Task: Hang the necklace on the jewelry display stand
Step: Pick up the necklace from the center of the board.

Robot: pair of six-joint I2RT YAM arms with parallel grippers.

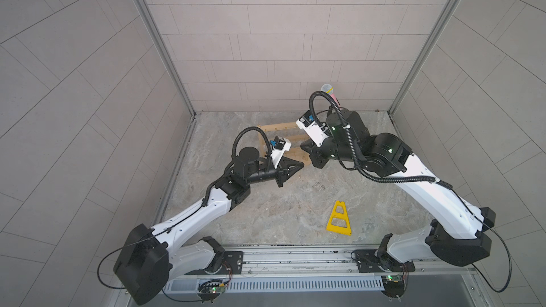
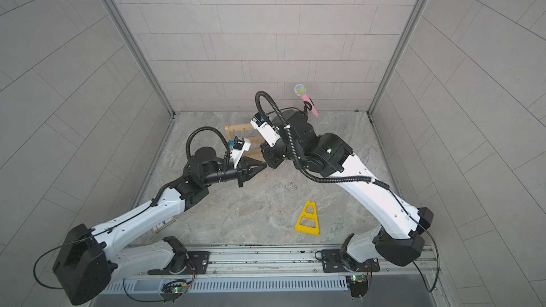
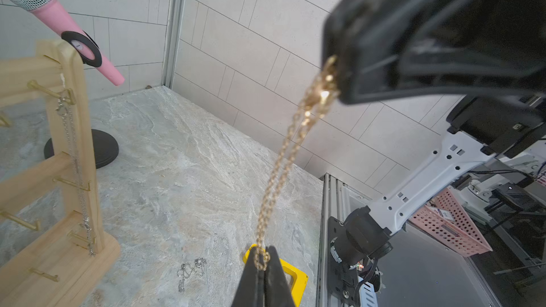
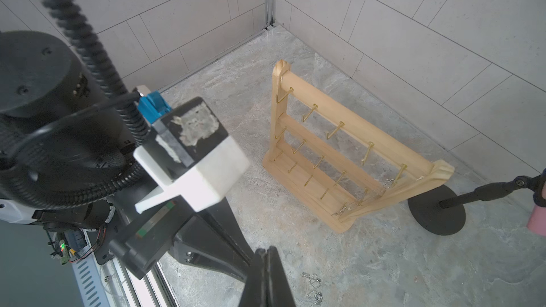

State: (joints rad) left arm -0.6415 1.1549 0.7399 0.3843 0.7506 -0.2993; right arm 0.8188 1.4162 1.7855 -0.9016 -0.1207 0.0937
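The left gripper (image 3: 263, 258) was clamped on one end of the gold chain necklace (image 3: 283, 166), with the links pinched between its black fingertips. The right gripper (image 3: 339, 87) was likewise closed on the other end, where the chain bunched at its tip. The necklace ran doubled and stretched through the air between the two grippers, above the grey marbled tabletop (image 3: 183, 149) and apart from the hooks. In both top views the gripper tips met just in front of the pale wooden jewelry display stand (image 1: 277, 127) (image 2: 239, 127), which stood upright near the back wall. A thin silver chain (image 3: 76, 172) hung from a gold hook on the stand's top bar, beside one post. A second silver chain (image 3: 192, 270) lay loose on the tabletop. A flat yellow triangular frame (image 1: 338, 220) lay nearer the front edge. A pink microphone (image 2: 308, 103) sat in a black round-based microphone stand (image 4: 437, 214) beside the display stand.
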